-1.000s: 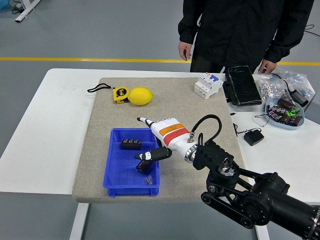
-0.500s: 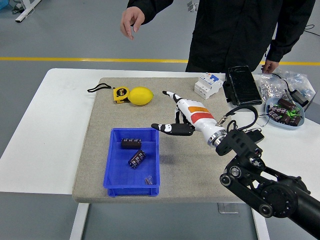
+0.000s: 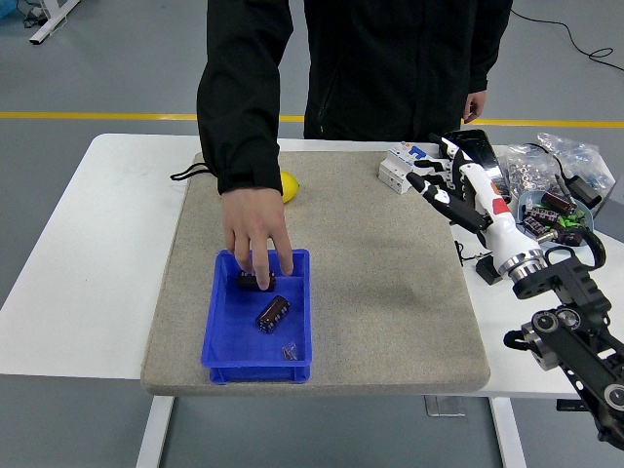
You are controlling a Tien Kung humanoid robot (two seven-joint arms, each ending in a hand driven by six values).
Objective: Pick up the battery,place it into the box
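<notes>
While robot hand (image 3: 458, 185) hovered at right of surface (image 3: 117, 244), fingers spread, nothing held. Well apart from box. Left arm out of view. Battery (image 3: 273, 313) lay inside blue box (image 3: 226, 341), near middle; second dark battery-like piece at box's far end, mostly under person's hand (image 3: 255, 234). Person's fingers reached into box, touching that far piece. Judged: placement done, nothing left unless person resets. Grey mat (image 3: 390, 283) under box.
</notes>
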